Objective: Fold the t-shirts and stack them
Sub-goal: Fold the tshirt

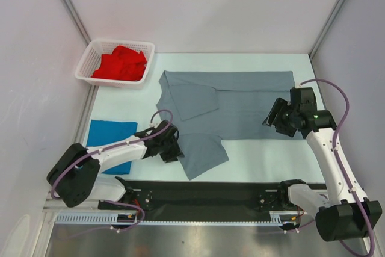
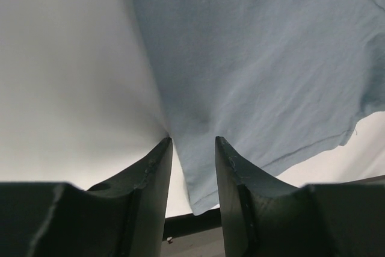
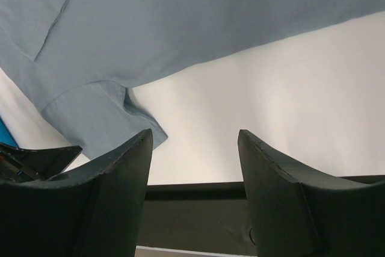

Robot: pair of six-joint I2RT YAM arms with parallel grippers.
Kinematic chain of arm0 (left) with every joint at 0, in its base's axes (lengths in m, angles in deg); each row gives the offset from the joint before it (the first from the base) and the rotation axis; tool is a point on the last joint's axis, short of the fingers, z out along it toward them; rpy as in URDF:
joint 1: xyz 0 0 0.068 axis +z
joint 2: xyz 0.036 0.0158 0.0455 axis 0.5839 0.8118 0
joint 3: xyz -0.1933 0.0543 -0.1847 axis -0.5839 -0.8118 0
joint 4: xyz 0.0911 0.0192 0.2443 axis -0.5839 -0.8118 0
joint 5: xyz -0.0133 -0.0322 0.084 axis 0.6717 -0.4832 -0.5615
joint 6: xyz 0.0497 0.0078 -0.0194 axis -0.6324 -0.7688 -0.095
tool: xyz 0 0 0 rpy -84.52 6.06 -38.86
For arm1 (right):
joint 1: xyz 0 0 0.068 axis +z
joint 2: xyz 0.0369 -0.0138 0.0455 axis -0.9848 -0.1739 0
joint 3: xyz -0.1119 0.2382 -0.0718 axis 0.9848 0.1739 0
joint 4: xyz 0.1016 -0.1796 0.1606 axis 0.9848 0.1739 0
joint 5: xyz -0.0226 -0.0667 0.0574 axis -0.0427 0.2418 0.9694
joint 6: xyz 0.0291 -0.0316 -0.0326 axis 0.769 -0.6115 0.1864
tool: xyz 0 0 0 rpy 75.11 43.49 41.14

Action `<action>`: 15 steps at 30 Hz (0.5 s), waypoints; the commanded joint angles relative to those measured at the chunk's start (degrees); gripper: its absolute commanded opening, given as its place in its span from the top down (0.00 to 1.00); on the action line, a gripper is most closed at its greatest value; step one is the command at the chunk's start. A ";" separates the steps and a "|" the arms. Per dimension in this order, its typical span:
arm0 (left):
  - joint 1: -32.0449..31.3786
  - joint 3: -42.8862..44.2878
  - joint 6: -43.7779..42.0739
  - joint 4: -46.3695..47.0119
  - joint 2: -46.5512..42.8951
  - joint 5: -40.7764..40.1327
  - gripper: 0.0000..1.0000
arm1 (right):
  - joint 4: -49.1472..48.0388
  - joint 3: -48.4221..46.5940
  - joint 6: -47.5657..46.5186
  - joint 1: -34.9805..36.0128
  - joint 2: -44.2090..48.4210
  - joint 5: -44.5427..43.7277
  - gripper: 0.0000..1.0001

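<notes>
Crosswise, grey t-shirt [image 1: 246,106] (hem rightward)

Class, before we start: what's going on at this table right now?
Two robot arms are partway through folding the grey shirt, spread on the table. The left tool stands narrowly open astride the near sleeve's left edge; the right tool is open over the shirt's right-hand end, holding nothing. A blue shirt lies folded at the left, and a red shirt sits in the basket.
</notes>
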 commanded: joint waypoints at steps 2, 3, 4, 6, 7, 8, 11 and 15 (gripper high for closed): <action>-0.45 -1.35 1.67 1.06 1.95 -1.84 0.60 | 0.39 0.34 1.17 -1.40 -1.30 -1.37 0.36; -0.45 -1.70 1.76 1.93 1.95 -1.66 0.63 | 0.39 0.16 1.26 -1.84 -1.83 -1.28 0.36; -0.45 -1.96 1.76 2.29 2.04 -1.66 0.64 | 0.30 -0.10 1.17 -2.20 -2.45 -1.11 0.36; -0.45 -1.79 1.50 1.94 2.47 -2.09 0.66 | 0.04 -1.24 0.82 -3.25 -3.94 -1.02 0.36; -0.45 -1.44 0.89 1.50 2.48 -2.36 0.68 | 0.04 -1.68 0.56 -3.52 -4.38 -1.02 0.36; -0.45 -1.35 0.71 1.15 2.30 -2.62 0.70 | 0.21 -2.73 0.04 -3.87 -4.73 -1.02 0.36; -0.45 -1.44 0.18 1.67 1.60 -2.80 0.80 | 0.30 -3.09 0.12 -5.10 -6.23 -2.24 0.36; -0.45 -1.27 -1.14 1.24 1.25 -2.97 1.00 | -1.28 0.40 2.13 -9.05 -9.21 -1.02 0.37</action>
